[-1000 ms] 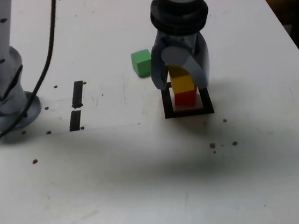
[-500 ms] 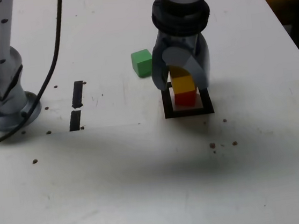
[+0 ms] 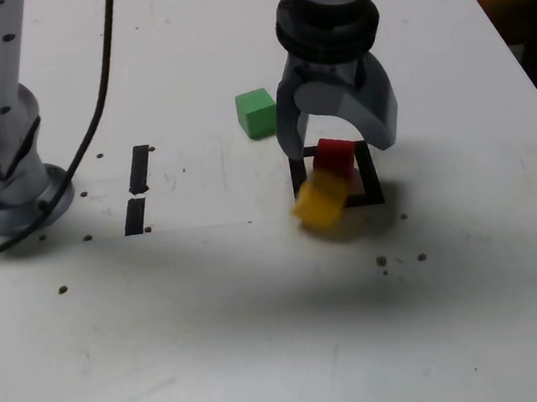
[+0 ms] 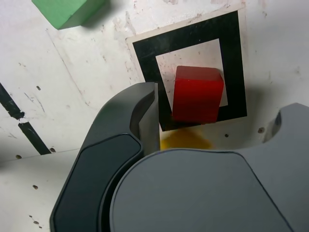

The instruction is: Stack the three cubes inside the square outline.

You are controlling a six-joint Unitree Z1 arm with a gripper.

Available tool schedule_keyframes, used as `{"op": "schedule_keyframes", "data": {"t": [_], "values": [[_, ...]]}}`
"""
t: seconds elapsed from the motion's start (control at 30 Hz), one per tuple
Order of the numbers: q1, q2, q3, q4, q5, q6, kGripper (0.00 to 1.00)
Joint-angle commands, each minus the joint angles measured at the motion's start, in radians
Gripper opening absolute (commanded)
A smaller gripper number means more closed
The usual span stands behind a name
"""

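- The exterior view takes in the whole gripper (image 3: 340,149) hanging over the square outline (image 3: 371,181). Its fingers (image 3: 289,131) stand spread wide on either side and grasp nothing.
- That view alone shows the yellow cube (image 3: 321,198) as a blurred, tilted block at the outline's near edge, towards the exterior view's left. Whether it touches the tabletop (image 3: 262,318) I cannot tell.
- The red cube (image 3: 335,157) sits inside the outline. The green cube (image 3: 256,112) lies apart on the tabletop, towards the exterior view's left of the gripper.
- Only the exterior view shows the arm's base (image 3: 2,163) and its cable (image 3: 92,95); both views show two short black tape strips (image 3: 137,189).
- The wrist view gives the outline (image 4: 193,34) from above. The red cube (image 4: 198,94) overlaps the black frame's inner edge on one side, so it is not centred on the white middle.
- In the wrist view the yellow cube (image 4: 186,141) is only a yellow sliver beyond the frame, mostly hidden by the gripper body. The green cube (image 4: 67,10) shows at the picture's edge.
- A second ago the fingers were closed on the yellow cube, which rested on the red one as a stack of two. Now they have parted and the yellow cube is off the red cube.
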Motion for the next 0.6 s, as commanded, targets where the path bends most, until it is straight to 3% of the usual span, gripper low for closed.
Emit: {"op": "schedule_keyframes", "data": {"t": [0.0,0.27,0.4,0.57], "values": [[0.002,-0.011,0.000,0.000,0.005,-0.002,0.94],[0.000,-0.078,0.016,0.031,0.023,-0.027,0.95],[-0.051,-0.136,0.021,0.099,-0.056,-0.048,0.95],[-0.145,-0.145,0.034,0.107,-0.103,-0.159,0.95]]}}
